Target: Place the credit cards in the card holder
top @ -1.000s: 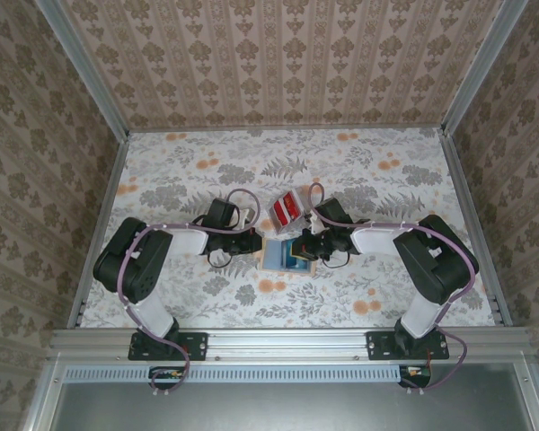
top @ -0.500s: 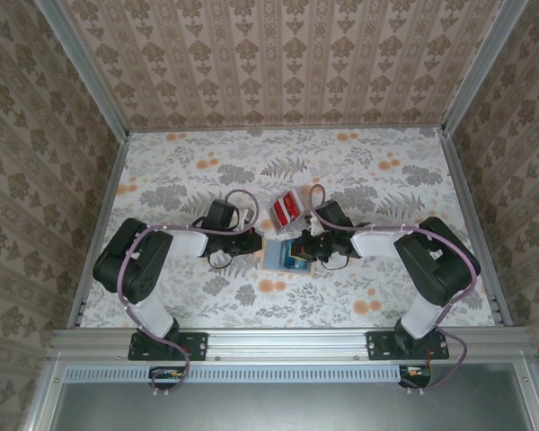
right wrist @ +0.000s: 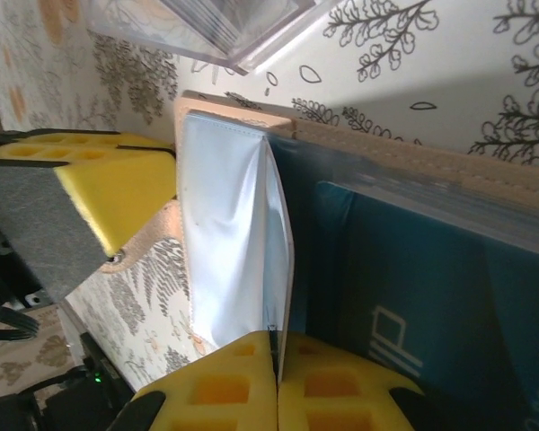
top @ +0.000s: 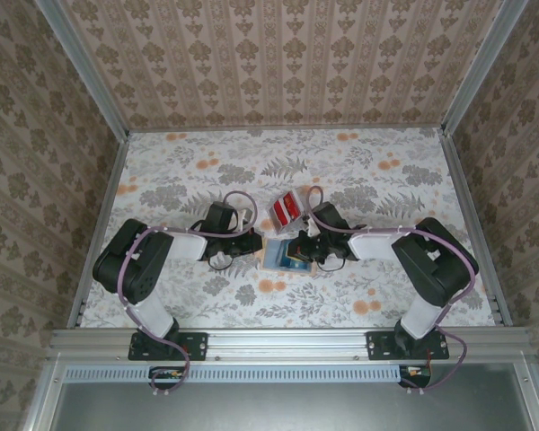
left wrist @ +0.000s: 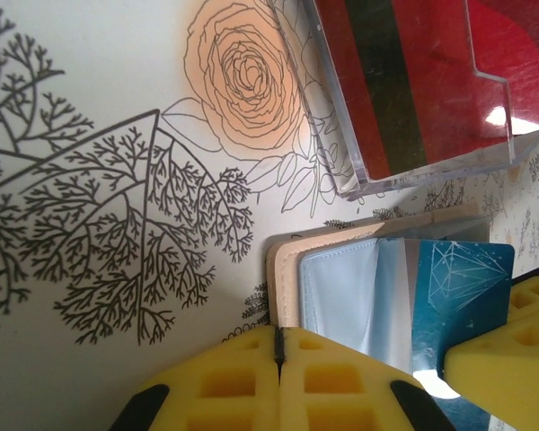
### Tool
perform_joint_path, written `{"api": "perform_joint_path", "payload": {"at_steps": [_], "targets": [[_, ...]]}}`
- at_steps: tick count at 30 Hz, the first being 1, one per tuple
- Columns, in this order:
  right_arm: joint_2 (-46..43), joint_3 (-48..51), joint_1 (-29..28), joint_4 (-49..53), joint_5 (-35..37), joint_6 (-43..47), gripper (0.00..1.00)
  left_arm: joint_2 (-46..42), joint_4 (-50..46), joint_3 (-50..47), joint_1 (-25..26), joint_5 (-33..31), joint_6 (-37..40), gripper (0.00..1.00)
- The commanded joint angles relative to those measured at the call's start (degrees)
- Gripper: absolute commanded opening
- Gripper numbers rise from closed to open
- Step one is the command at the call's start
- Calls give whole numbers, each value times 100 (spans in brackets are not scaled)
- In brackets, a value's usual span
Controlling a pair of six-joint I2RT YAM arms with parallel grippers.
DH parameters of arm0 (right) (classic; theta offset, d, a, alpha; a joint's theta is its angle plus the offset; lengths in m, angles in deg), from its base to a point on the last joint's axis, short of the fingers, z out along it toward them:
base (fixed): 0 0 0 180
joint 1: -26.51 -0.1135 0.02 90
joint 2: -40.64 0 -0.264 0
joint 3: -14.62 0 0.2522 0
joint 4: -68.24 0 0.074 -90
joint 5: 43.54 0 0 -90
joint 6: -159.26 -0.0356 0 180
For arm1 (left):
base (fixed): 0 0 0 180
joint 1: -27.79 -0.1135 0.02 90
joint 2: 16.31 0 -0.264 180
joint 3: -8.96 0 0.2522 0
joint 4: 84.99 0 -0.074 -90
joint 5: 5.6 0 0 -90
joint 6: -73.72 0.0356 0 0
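Card holder [top: 274, 256] by credit cards [top: 285, 208], left pincer [left wrist: 278, 343] clenched at its edge — right pincer [right wrist: 277, 346] pinching its leaf

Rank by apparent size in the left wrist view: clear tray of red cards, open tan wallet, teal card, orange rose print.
Largest: glossy red cards in their clear plastic tray, cropped by the frame.
Next: open tan leather-like wallet, partly covered.
Last: orange rose print and teal plastic card, too alike to rank.
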Motion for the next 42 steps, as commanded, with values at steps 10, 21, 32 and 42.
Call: {"api": "perform_joint_path", "payload": {"at_steps": [10, 21, 32, 42], "targets": [[268, -250, -86, 1080, 133, 562, 8, 301, -461, -246, 380, 34, -24, 0], [206, -118, 76, 1099, 70, 609, 8, 251, -475, -260, 380, 34, -7, 0], [610, -540, 170, 1379, -46, 928, 7, 92, -587, -254, 391, -37, 36, 0], [770, -753, 58, 1498, 58, 909, 12, 134, -581, -213, 424, -55, 34, 0]]}}
